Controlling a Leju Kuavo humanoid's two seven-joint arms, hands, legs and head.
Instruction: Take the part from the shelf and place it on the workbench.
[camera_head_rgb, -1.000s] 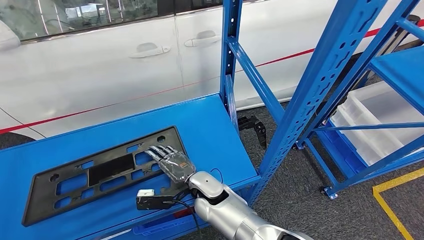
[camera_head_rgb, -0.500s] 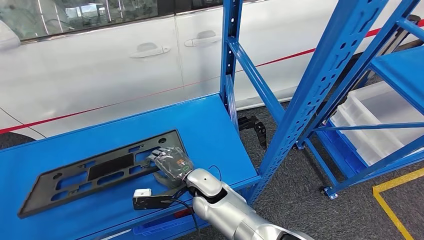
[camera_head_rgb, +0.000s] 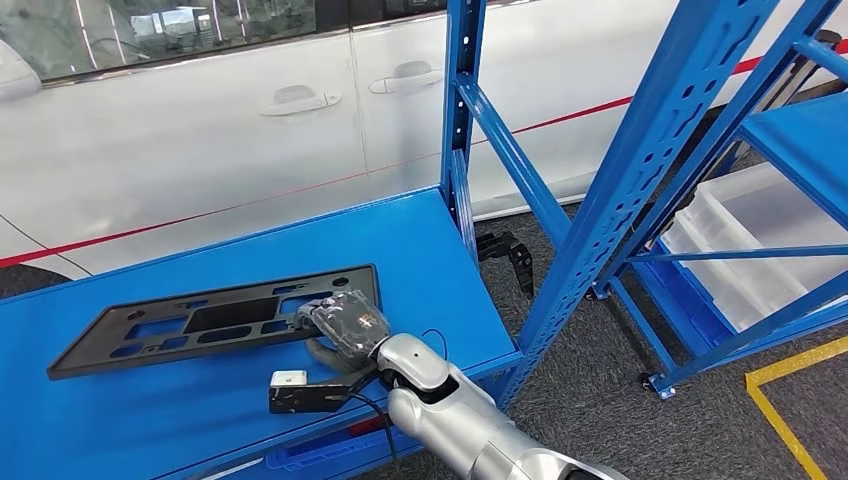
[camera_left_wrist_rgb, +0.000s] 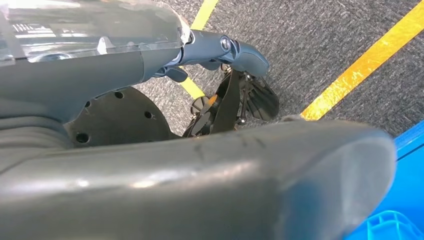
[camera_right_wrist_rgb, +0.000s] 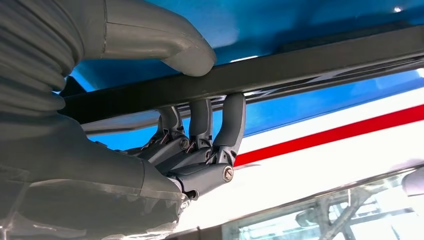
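Between the earlier frames and this one, the part (camera_head_rgb: 215, 319) had tipped up from lying flat on the blue shelf (camera_head_rgb: 420, 250) to a shallow tilt, its near edge lifted clear while the far edge looked closer to the surface, though we could not tell whether it still touched. We judged this to be the start of the lift, with the carry to the bench not yet begun and no bench in sight. Our right hand (camera_head_rgb: 340, 322) was pinching the right end of the part: in the right wrist view the thumb (camera_right_wrist_rgb: 165, 47) pressed on one face of the dark edge and the fingers (camera_right_wrist_rgb: 227, 125) curled against the other face, so the grip looked firm. The part itself was a long, flat, black plastic frame, rectangular, pierced with several cut-outs and small round holes, and it read as thin and light but wide enough to swing or sag when held by one end. Our left hand (camera_left_wrist_rgb: 210, 190) hung by our side over the grey carpet with its yellow floor lines (camera_left_wrist_rgb: 367, 62); we could not tell whether its fingers were spread or curled.
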